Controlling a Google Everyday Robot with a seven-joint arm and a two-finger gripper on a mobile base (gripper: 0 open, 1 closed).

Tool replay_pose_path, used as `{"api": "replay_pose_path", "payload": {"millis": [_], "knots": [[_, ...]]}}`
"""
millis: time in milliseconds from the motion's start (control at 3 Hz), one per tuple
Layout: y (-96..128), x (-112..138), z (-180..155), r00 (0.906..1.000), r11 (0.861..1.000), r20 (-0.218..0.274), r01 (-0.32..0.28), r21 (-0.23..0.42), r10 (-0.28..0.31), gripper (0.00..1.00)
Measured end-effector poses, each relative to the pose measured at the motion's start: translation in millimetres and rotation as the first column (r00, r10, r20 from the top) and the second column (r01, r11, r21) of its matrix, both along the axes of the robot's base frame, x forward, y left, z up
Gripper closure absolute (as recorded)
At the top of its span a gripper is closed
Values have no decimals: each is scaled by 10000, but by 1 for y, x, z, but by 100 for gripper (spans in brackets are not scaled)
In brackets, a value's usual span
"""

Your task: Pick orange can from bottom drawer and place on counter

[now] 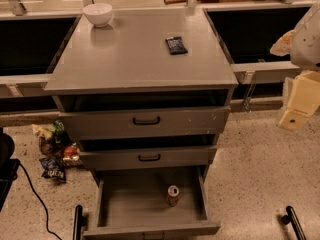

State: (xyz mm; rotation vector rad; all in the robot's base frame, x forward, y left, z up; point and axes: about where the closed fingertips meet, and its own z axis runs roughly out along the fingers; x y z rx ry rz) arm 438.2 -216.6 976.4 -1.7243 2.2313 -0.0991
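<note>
The orange can (173, 194) stands upright on the plain grey floor of the open bottom drawer (125, 204), right of its middle and near the right wall. The counter (135, 54) is the broad grey top of the cabinet above. My gripper (295, 115) is the cream-coloured piece at the right edge of the view, beside the cabinet and higher than the counter. It is well above and to the right of the can and touches nothing.
A white bowl (98, 14) sits at the counter's back left and a dark blue snack packet (176, 45) at its back right. The two upper drawers (146, 120) are pulled out a little. Snack bags (54, 151) lie on the floor at the left.
</note>
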Motion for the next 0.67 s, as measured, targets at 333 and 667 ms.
{"api": "replay_pose_path", "payload": {"millis": [333,667], "knots": [[0,0,0,10000,10000,1,-1,1,1,0],[8,5,-20,9998,9996,52,-209,199,208,0]]}}
